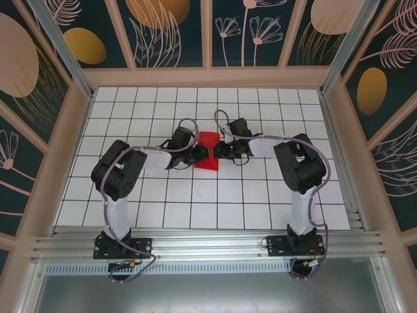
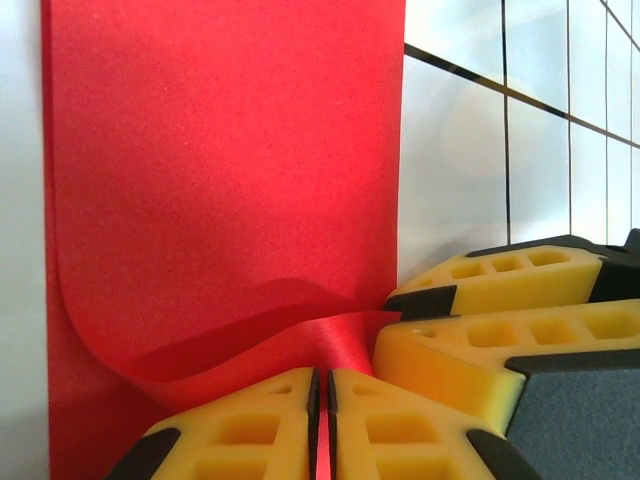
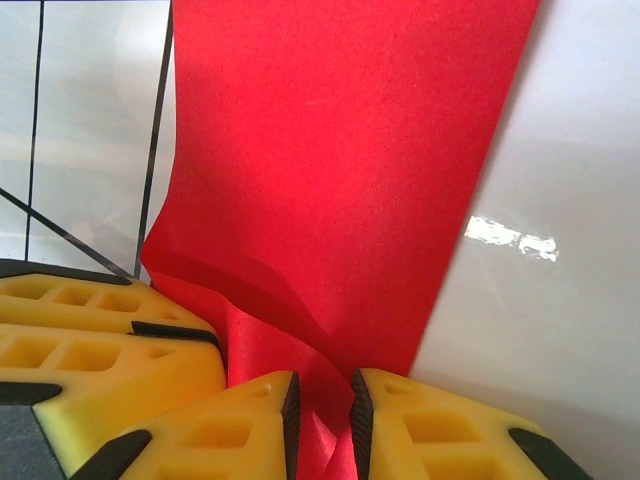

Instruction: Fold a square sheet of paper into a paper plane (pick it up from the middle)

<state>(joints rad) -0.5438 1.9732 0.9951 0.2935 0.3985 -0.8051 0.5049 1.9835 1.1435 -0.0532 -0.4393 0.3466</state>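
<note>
Red paper [image 1: 209,140] on white gridded table [image 1: 195,215]

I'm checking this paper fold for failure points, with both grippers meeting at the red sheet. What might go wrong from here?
1. The left gripper pinches a raised ridge of the square sheet of paper; a pull might tear or crumple it there.
2. The right gripper has its jaws slightly apart around the paper, so it may slip and crease crooked.
3. The two grippers sit close together and might collide.
</note>
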